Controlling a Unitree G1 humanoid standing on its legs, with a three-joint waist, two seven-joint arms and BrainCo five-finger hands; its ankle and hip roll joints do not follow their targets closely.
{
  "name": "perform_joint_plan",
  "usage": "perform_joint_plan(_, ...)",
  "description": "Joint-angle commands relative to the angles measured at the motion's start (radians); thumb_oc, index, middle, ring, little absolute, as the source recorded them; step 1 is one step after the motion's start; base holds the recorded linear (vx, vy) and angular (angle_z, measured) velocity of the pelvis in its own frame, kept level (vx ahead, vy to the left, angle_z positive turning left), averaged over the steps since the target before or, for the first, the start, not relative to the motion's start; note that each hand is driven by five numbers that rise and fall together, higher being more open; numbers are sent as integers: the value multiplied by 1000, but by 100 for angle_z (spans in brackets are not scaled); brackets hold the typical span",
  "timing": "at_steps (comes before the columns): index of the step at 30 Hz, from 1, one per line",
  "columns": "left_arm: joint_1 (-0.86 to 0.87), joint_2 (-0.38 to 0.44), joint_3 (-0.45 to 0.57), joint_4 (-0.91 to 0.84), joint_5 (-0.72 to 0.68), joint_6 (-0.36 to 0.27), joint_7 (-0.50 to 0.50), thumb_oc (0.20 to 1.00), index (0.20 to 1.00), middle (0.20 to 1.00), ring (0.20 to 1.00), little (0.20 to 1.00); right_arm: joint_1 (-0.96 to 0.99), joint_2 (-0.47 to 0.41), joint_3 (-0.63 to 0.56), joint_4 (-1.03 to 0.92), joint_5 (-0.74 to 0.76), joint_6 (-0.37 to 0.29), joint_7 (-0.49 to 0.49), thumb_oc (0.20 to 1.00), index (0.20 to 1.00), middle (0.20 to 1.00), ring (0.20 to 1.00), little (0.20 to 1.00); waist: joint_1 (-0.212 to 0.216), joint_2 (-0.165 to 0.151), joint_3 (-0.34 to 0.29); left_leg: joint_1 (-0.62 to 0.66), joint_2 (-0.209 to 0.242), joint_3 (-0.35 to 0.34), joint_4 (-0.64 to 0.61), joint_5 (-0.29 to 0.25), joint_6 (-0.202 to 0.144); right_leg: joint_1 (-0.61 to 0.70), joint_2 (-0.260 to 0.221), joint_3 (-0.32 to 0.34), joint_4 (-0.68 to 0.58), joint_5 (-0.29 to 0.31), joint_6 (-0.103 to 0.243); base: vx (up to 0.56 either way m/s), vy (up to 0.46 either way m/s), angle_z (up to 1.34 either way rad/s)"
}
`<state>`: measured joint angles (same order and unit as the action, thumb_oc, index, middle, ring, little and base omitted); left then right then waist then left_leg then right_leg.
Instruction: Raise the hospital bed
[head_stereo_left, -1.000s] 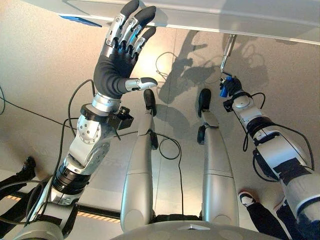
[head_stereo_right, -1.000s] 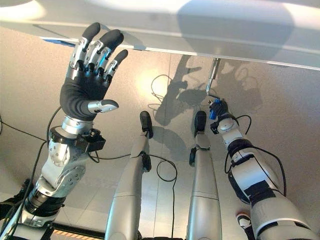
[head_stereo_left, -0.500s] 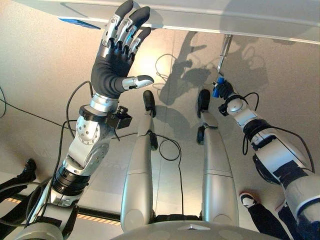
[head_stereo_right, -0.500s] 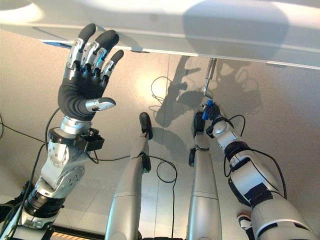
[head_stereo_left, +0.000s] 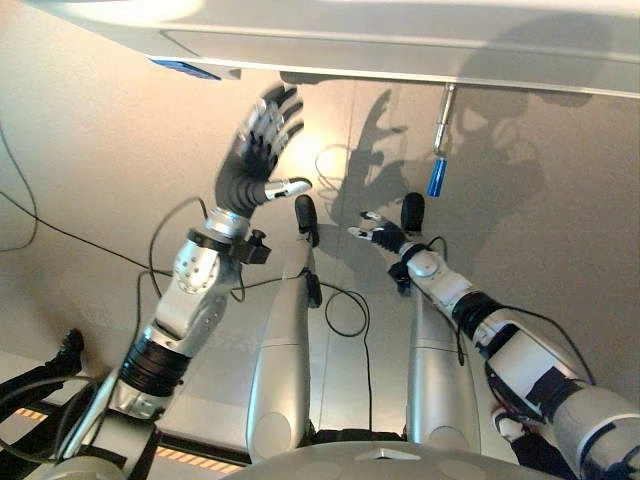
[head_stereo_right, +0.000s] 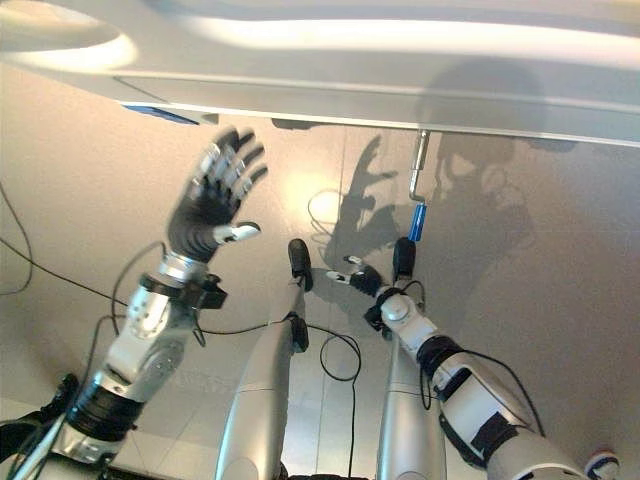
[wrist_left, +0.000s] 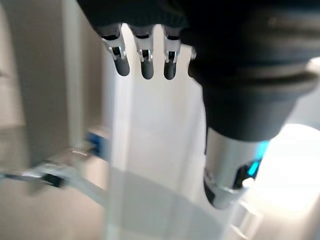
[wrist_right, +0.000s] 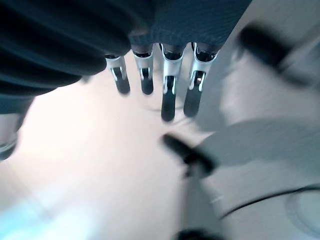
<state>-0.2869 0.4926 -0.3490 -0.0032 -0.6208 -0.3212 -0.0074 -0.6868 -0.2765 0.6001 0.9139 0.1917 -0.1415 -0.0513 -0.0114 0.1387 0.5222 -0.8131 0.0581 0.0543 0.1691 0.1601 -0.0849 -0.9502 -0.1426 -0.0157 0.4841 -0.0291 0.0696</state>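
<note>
Bed: the hospital bed frame (head_stereo_left: 400, 45) spans the top of the head views, with the floor (head_stereo_left: 90, 150) below it.
Crank: a metal crank (head_stereo_left: 444, 115) hangs down from the frame's underside towards its right end; its blue handle (head_stereo_left: 436, 176) dangles free, touched by nothing.
Right hand: right hand (head_stereo_left: 378, 233) is low, below and to the left of the handle, apart from it; fingers spread and relaxed, holding nothing. Its wrist view shows straight fingers (wrist_right: 169, 97) over bare floor.
Left hand: left hand (head_stereo_left: 258, 150) is raised, fingers straight and apart, just under the frame's lower edge near its left end; contact cannot be told.
Progress: no hand is on the crank, so cranking is not under way; how high the bed stands cannot be judged.
Remaining: likely to draw both hands back from the bed.
</note>
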Motion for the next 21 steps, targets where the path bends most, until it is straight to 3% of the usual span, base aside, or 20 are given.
perform_joint_plan(1, 58, -13, -19, 149, 105, -13, 0, 1000, 1000, 1000, 1000, 1000, 36, -41, -76, -5, 71, -47, -30, 1000, 1000, 1000, 1000, 1000, -33, -27, -2, 46, -66, 26, 123, -136, 41, 131, -3, -44, -185, 96, 71, -8, -31, 14)
perform_joint_plan(4, 69, -48, -23, 301, 150, -7, 12, 1000, 1000, 1000, 1000, 1000, 83, -65, -113, -7, 81, -53, -41, 1000, 1000, 1000, 1000, 1000, -37, -31, -2, 86, -67, 21, 114, -136, 40, 171, -6, -51, -188, 93, 73, 1, -25, 7)
perform_joint_plan(5, 75, -80, -17, 437, 223, -7, 30, 1000, 1000, 1000, 1000, 1000, 134, -86, -172, 33, 103, -56, -54, 1000, 1000, 1000, 1000, 1000, -40, -34, -2, 144, -69, 13, 98, -135, 38, 229, -8, -60, -193, 83, 75, 19, -26, 18)
perform_joint_plan(6, 75, -81, -18, 438, 224, -7, 31, 1000, 1000, 1000, 1000, 1000, 135, -86, -173, 33, 103, -56, -54, 1000, 1000, 1000, 1000, 1000, -40, -34, -2, 145, -69, 13, 97, -135, 38, 230, -8, -61, -193, 83, 75, 43, -44, 21)
perform_joint_plan(7, 85, -115, -1, 549, 244, -2, 39, 1000, 1000, 1000, 1000, 1000, 180, -97, -222, 55, 117, -60, -69, 1000, 1000, 1000, 1000, 1000, -42, -40, -2, 195, -71, 6, 84, -136, 38, 282, -9, -68, -199, 79, 76, 43, -30, 14)
perform_joint_plan(14, 108, -165, 53, 879, 356, 42, 46, 1000, 1000, 1000, 1000, 1000, 328, -132, -379, 149, 166, -59, -73, 1000, 1000, 1000, 1000, 1000, -60, -74, -3, 398, -62, -7, 31, -142, 34, 492, 1, -93, -237, 60, 80, 55, -44, 6)
perform_joint_plan(16, 121, -171, 73, 974, 387, 57, 41, 1000, 1000, 1000, 1000, 1000, 393, -124, -409, 171, 182, -54, -63, 1000, 1000, 1000, 1000, 1000, -62, -93, -59, 464, -55, -12, 8, -146, 30, 565, 9, -99, -266, 53, 82, 138, -71, 9)
perform_joint_plan(21, 161, -170, 86, 1014, 434, 63, 27, 1000, 1000, 1000, 1000, 1000, 475, -105, -452, 215, 190, -45, -42, 1000, 1000, 1000, 1000, 1000, -60, -110, -143, 560, -42, -14, -44, -143, 22, 666, 17, -110, -319, 53, 86, 127, -46, -5)
